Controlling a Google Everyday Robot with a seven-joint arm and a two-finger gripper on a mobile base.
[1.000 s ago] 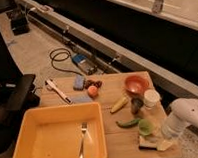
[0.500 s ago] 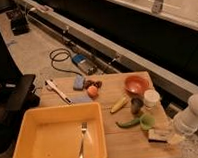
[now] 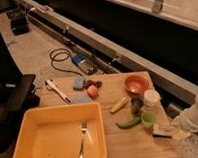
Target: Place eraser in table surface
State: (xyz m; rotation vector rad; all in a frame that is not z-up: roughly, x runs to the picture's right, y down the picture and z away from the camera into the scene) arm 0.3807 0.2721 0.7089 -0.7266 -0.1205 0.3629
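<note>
1. We locate the hand [image 3: 179,133] at the right edge of the counter [image 3: 121,142], low in the camera view, with its white arm [image 3: 195,114] rising to the right, off the counter.
2. The hand is closed.
3. We cannot make out the eraser apart from the hand, at the counter's right edge. We cannot tell whether the hand touches it.
4. Just left of the hand stand a green cup [image 3: 148,120] and a white-lidded jar [image 3: 151,98].
5. Farther left of the hand lie a green pod-shaped item [image 3: 129,123] and a yellow banana [image 3: 119,104]. An orange bowl [image 3: 137,84] sits behind them.
6. Well apart from the hand, at the counter's left end, a yellow tray [image 3: 31,147] holds a fork [image 3: 83,139].
7. A blue pad [image 3: 79,83] lies at the far left corner.
</note>
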